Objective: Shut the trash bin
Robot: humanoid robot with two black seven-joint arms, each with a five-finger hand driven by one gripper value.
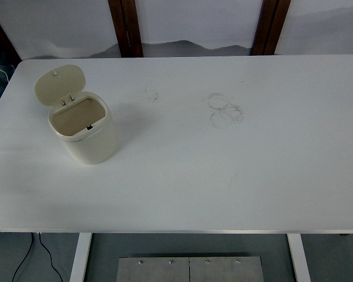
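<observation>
A small cream trash bin (91,141) stands upright on the left part of the white table (223,176). Its round lid (60,84) is flipped up and back on its hinge, leaning toward the far left. The bin's mouth (77,118) is uncovered and looks empty inside. Neither of my arms nor hands shows anywhere in the head view.
Faint grey ring smudges (225,110) mark the table's middle, with a smaller one (151,93) nearer the bin. Dark wooden posts (125,26) stand behind the far edge. A black cable (29,252) hangs below the table's near left corner.
</observation>
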